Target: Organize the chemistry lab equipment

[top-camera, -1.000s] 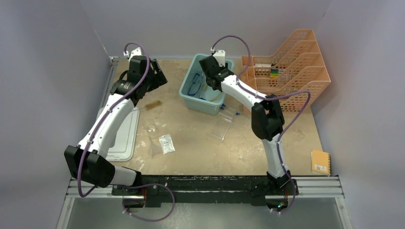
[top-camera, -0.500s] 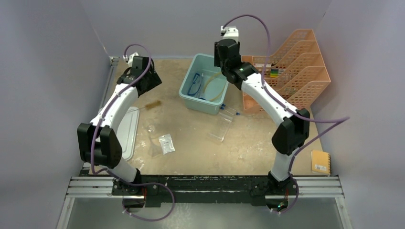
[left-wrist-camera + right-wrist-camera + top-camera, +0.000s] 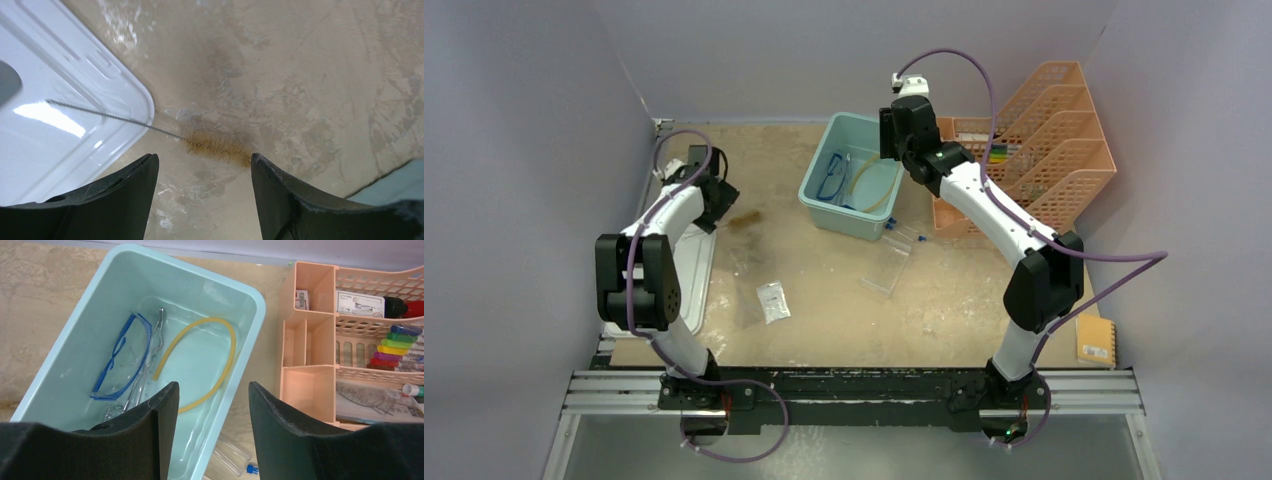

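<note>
A thin brush [image 3: 217, 147] lies on the table, its wire handle resting on a white lid [image 3: 60, 140]. My left gripper [image 3: 204, 159] hovers open just short of the bristles, which lie across the gap beyond the fingertips. From above, that gripper [image 3: 716, 203] is beside the brush [image 3: 744, 218]. My right gripper [image 3: 214, 385] hangs open and empty above the light blue bin [image 3: 75, 325]. The bin holds blue-framed goggles [image 3: 122, 357], metal tongs [image 3: 156, 335] and an amber tube [image 3: 205, 320]. Blue-capped tubes [image 3: 232, 455], a clear rack [image 3: 886, 265] and plastic packets [image 3: 772, 300] lie on the table.
The orange mesh tray [image 3: 1034, 130] stands right of the bin, holding pens and papers. A small yellow notebook [image 3: 1095, 340] lies at the table's right edge. Grey walls close in both sides and the back.
My left arm folded back, and its gripper came down and to the left, close to the brush. My right gripper rose out of the bin, leaving the amber tube inside.
</note>
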You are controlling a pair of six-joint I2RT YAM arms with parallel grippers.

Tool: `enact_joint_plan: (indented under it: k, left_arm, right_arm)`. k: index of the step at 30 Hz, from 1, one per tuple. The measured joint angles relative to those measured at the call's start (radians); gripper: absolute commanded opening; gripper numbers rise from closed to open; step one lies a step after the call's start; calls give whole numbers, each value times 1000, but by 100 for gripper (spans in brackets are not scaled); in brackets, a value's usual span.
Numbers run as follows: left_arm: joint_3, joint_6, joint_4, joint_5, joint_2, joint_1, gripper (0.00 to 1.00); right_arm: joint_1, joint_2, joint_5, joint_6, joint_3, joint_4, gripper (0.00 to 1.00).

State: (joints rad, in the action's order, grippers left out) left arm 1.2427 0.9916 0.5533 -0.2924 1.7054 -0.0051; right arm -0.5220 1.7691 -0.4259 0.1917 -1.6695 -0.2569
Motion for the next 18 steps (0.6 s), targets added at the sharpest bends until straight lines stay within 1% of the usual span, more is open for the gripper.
enact_joint_plan:
  k: [4,10,18]
  left_arm:
    - [-82,146,-15,-47,-1,-16,65]
    - [-93,289,-45,-144,3,-21,66]
    - [-96,428,-95,-156,101,-21,65]
  right_arm:
    - [10,1,2,0,0,0,57]
    - [34,6,-1,1,0,-1,57]
    - [58,6,-9,1,0,-1,57]
